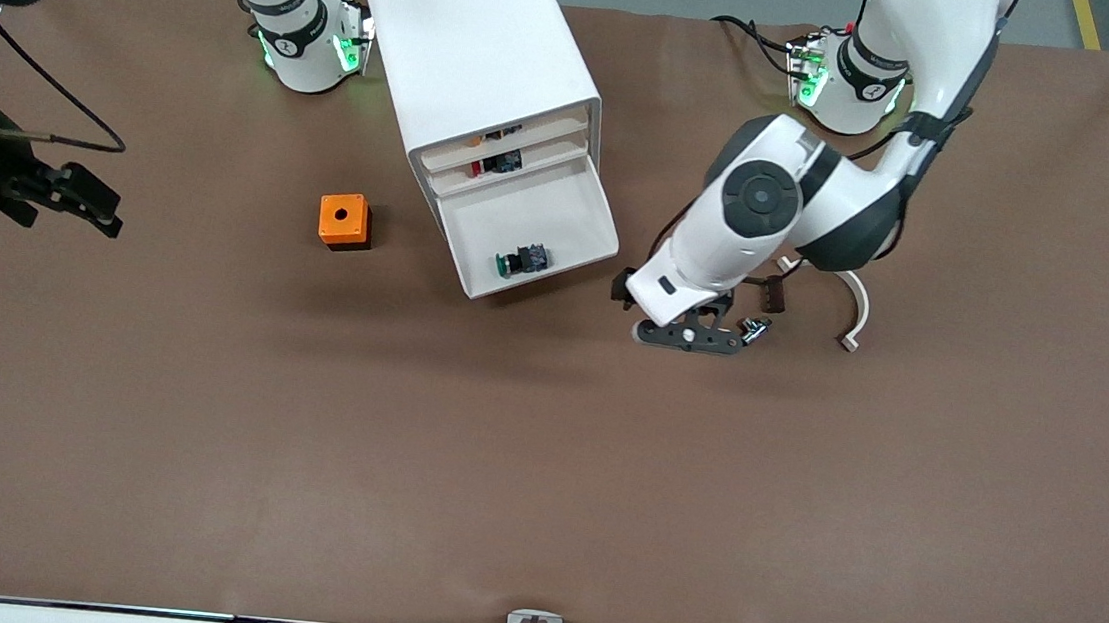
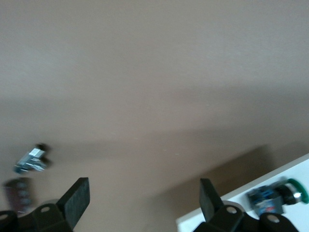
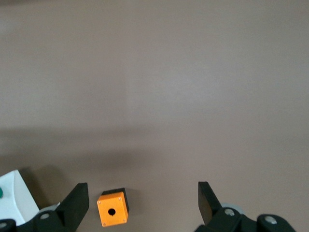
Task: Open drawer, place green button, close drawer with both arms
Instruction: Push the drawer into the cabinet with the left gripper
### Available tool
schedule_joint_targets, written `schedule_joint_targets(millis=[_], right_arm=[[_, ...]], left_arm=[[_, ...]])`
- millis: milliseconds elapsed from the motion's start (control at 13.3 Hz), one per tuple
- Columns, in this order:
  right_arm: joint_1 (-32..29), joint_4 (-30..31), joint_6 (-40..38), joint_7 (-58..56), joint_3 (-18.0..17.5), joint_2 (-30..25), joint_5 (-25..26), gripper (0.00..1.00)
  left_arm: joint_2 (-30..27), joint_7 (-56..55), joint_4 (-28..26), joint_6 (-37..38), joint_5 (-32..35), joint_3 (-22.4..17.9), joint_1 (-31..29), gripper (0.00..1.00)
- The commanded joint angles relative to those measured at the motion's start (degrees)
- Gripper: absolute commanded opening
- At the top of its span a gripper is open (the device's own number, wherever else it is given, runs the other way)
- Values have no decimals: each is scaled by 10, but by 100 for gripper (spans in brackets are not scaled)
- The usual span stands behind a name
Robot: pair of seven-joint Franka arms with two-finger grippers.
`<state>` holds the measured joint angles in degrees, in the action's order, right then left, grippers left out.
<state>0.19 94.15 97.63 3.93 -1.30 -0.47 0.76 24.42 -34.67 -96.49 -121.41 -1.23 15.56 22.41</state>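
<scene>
— What takes up most of the scene?
— A brown table with a white cabinet standing between the two arm bases. Its third drawer is pulled out toward the front camera, while the two drawers above it are only slightly out, with small parts showing in them.

— And the arms?
— The left arm bends down from its base, and the left gripper hangs low over bare table just beside the open drawer, toward the left arm's end. Its fingers are spread wide with nothing between them. The right gripper waits over the table at the right arm's end, well apart from the cabinet, jaws also wide apart and empty.

— Where is the button?
— The button lies on its side in the open drawer, near the drawer's front edge, green cap pointing toward the right arm's end.

— Anything smaller?
— An orange cube with a round hole sits on the table beside the cabinet, toward the right arm's end. Near the left gripper lie a curved white piece, a small dark part and a little metallic part.
</scene>
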Motion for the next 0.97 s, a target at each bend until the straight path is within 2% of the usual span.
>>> schedule_joint_targets(millis=[0, 300, 524, 899], right_arm=[[-9, 11, -8, -12, -8, -20, 13, 100], [-17, 10, -11, -24, -5, -19, 4, 100], [-29, 13, -16, -45, -5, -20, -16, 100], [-31, 14, -21, -44, -5, -21, -16, 100]], left_arm=[[46, -42, 45, 0, 11, 1, 25, 100], [85, -98, 62, -62, 14, -4, 60, 100], [112, -128, 67, -75, 32, -4, 68, 100], [167, -180, 68, -123, 31, -4, 93, 100]])
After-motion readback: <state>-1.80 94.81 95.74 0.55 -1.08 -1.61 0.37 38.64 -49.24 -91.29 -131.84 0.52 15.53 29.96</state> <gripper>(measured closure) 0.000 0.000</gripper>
